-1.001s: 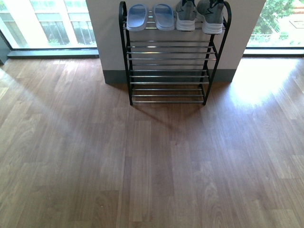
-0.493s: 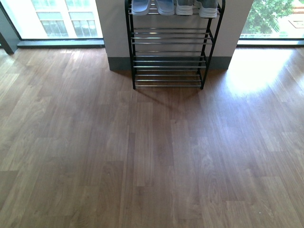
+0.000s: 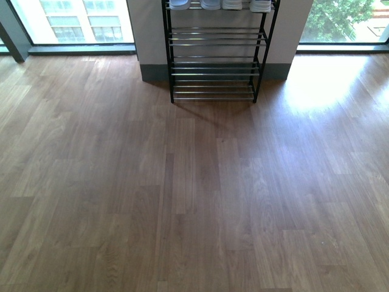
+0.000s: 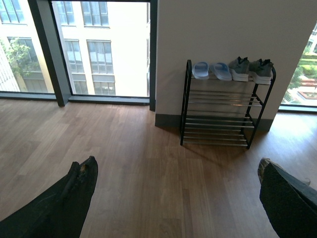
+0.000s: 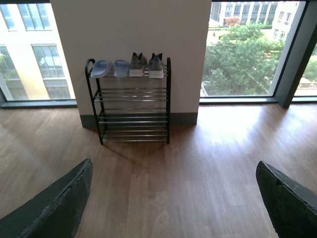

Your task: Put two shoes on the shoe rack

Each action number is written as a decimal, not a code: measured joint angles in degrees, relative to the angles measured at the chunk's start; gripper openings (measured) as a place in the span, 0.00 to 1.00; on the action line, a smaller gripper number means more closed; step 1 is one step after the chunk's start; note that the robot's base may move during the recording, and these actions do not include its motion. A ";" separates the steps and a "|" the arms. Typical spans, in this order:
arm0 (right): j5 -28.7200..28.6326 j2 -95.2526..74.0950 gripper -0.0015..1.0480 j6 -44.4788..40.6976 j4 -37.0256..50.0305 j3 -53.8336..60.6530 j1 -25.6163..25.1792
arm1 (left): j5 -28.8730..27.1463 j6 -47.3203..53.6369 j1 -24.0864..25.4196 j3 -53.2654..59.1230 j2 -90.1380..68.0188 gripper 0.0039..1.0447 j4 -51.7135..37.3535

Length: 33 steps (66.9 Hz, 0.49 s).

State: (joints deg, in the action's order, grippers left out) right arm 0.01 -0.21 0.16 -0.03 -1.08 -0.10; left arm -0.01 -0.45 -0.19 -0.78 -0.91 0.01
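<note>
Black frame, silver bars: the rack [image 3: 213, 55] stands far off against a white pillar [image 5: 133, 29], windows either side of it. We count several tiers; all four shoes sit on the top one, the lower tiers hold only bars.

Slides [image 4: 212, 70], pale blue, take the left half of the top tier, side by side. Sneakers [image 4: 250, 69], grey with white soles, take the right half, just beside the slides; the rightmost one sits at the rack's right end. In the front view we see only the white and blue front ends of the shoes at the picture's upper edge; the wrist views show them whole.

Wood floor [image 3: 194, 194], brown planks, lies between us and the rack. A sun patch lies on it at far right.

Left gripper [image 4: 178, 198]: both fingers wide apart, one finger [image 4: 64, 203] dark and worn at its tip, nothing between them. It hangs well apart from the rack, floor beneath.

Right gripper [image 5: 173, 198]: fingers [image 5: 54, 208] likewise spread wide, holding nothing, well back from the rack.

Neither arm shows in the front view. Trees [image 5: 242, 54] show through the right window, a pale building [image 4: 109, 44] through the left.
</note>
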 joint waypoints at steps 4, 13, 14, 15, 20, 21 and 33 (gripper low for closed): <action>0.00 0.04 0.91 0.00 0.00 0.00 0.00 | 0.00 0.00 0.00 0.00 0.00 0.91 0.00; 0.00 0.04 0.91 0.00 0.00 0.00 0.00 | 0.00 -0.02 0.00 0.00 0.00 0.91 0.00; 0.00 0.04 0.91 0.00 0.00 0.00 0.00 | 0.00 0.00 0.00 0.00 0.00 0.91 0.00; 0.00 0.04 0.91 0.00 0.00 0.00 0.00 | 0.00 0.00 0.00 0.00 0.00 0.91 0.00; 0.00 0.04 0.91 0.00 0.00 0.00 0.00 | 0.00 0.02 0.00 0.00 0.00 0.91 0.00; 0.00 0.04 0.91 0.00 0.00 0.00 0.00 | 0.00 0.00 0.00 0.00 0.00 0.91 0.00; 0.00 0.04 0.91 0.00 -0.02 0.00 0.00 | 0.00 0.02 0.00 0.00 0.00 0.91 0.00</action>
State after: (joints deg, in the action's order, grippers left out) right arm 0.01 -0.16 0.16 -0.05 -1.08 -0.10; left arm -0.01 -0.43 -0.19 -0.78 -0.91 0.01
